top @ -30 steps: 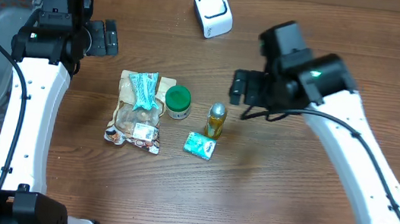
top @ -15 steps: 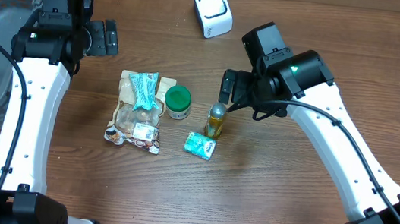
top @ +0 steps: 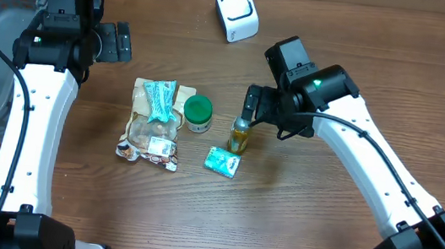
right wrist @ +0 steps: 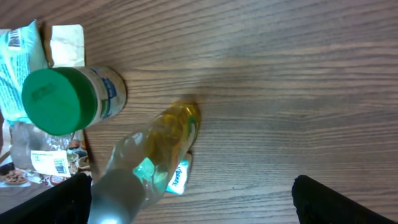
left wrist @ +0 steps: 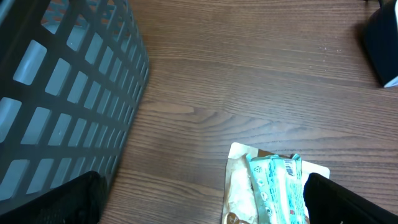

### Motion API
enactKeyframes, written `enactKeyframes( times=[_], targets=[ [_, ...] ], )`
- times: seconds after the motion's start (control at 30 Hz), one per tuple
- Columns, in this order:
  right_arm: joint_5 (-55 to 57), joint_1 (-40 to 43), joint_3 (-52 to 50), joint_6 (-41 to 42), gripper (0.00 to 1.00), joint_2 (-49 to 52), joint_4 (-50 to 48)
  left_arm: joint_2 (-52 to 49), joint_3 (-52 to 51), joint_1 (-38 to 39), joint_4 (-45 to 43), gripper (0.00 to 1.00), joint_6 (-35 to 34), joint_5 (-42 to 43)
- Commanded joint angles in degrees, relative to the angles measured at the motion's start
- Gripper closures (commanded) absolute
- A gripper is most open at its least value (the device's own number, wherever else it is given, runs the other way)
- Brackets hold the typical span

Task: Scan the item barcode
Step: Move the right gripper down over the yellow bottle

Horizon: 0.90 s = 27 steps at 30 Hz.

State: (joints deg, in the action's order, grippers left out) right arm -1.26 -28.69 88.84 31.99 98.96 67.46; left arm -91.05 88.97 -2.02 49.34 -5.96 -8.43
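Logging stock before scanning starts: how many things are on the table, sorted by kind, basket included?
Soft packets: 3 (beige printed snack pouch, teal-and-white wrapper, small teal packet)
Capped containers: 2 (green-lidded white jar, yellow bottle with silver cap)
White box-shaped scanner: 1
Grey plastic lattice basket: 1
Total: 7

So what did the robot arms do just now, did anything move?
The right gripper swung left toward the yellow bottle and now sits open right at it; nothing is grabbed yet. The left gripper, green-lidded jar, snack bags, teal packet and white scanner stayed put.
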Motion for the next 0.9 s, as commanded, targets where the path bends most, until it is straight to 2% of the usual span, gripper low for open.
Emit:
enactKeyframes(
  times=[0.0,0.33,0.87],
  targets=[
    [0.1,-0.2,-0.5,2.8,0.00,0.2,-0.9,0.0,0.4,-0.2,-0.1,0.00,0.4,-0.6],
    [-0.3,-2.6,-0.3,3.5,0.00,0.2,-5.1,0.0,0.4,-0.2,-0.1,0.00,0.4,-0.6],
    [4.6,-8.9,-0.5,11.5,0.00,2.6,-4.6,0.0,0.4,-0.2,-0.1,0.00,0.4,-0.6]
  ],
)
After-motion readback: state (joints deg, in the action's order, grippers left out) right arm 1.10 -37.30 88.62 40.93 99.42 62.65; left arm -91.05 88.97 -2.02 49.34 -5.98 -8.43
